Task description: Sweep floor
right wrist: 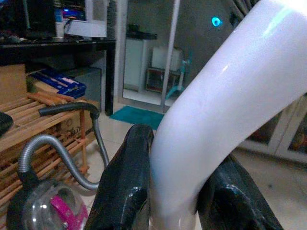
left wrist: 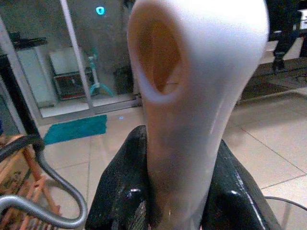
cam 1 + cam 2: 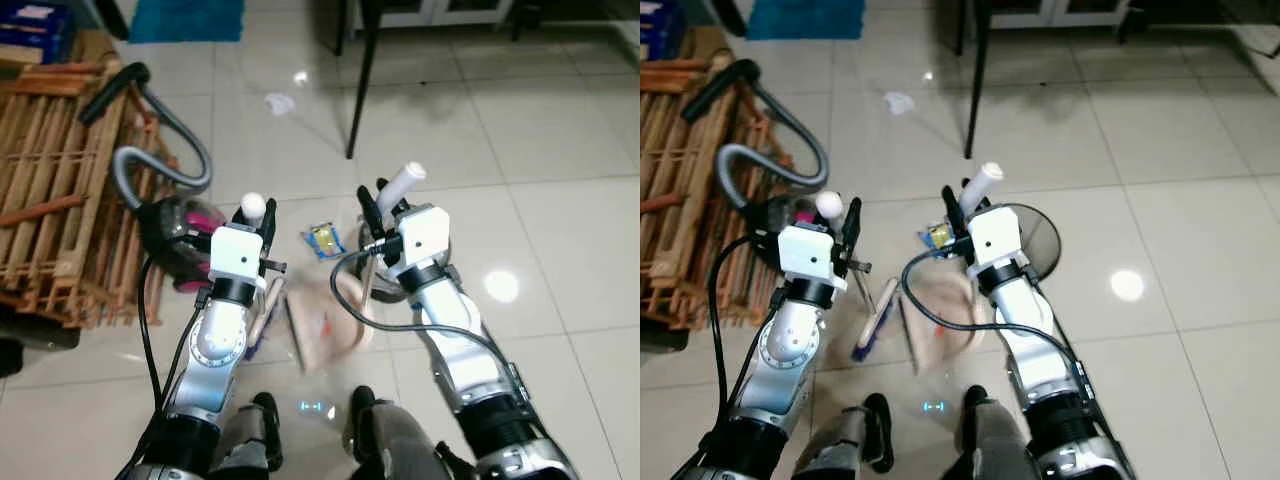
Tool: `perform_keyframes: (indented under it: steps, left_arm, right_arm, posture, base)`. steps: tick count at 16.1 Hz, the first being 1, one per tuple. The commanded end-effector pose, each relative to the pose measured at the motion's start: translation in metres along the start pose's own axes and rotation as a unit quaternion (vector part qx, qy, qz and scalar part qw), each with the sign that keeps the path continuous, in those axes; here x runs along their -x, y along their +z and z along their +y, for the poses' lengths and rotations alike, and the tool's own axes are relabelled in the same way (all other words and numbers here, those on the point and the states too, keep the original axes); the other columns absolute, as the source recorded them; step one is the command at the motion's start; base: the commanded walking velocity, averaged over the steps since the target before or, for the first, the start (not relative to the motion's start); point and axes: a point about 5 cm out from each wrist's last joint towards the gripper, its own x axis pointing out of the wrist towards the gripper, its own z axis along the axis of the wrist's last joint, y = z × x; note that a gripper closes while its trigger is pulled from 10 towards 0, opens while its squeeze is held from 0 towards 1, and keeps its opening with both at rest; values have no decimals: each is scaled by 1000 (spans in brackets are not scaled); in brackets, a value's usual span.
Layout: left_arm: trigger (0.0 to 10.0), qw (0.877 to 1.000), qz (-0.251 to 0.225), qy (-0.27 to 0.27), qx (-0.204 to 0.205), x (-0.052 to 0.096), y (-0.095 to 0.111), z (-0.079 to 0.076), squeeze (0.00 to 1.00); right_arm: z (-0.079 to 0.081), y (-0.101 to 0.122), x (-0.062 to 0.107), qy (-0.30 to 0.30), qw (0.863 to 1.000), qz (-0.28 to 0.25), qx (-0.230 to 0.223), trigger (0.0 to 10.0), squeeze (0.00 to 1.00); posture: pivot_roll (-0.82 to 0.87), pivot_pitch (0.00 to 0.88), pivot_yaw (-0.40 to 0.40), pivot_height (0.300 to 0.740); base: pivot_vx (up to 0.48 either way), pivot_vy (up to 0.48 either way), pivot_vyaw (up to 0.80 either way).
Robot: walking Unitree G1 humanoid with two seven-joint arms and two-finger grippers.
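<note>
Gripping white handles in both claws: left gripper (image 3: pixel 257 222) clamps the brush handle (image 2: pixel 192 96), right gripper (image 3: pixel 385 205) the dustpan handle (image 1: pixel 216 120). Dustpan (image 3: pixel 325 330) low over tiled floor (image 3: pixel 560 180), wrapper (image 3: pixel 325 240) just beyond.

The dustpan (image 3: pixel 325 335) is blurred and partly hidden behind both arms; the wrapper (image 3: pixel 324 240) is unreadable.
</note>
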Motion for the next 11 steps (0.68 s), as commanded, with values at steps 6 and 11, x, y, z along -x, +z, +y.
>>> perform_keyframes:
  steps: [6, 11]
  left_arm:
    - [10000, 1000, 17, -9, -5, 4, -8, 0, 0]
    - [10000, 1000, 27, -15, -4, 7, -9, -3, 0]
  right_arm:
    - [-6, 5, 9, 11, 998, -14, 56, 10000, 0]
    - [-8, -16, 22, -81, 988, 58, 115, 10000, 0]
  posture:
    - [-18, 336, -12, 740]
    - [-16, 333, -9, 740]
  base:
    - [0, 0, 0]
    - [0, 0, 0]
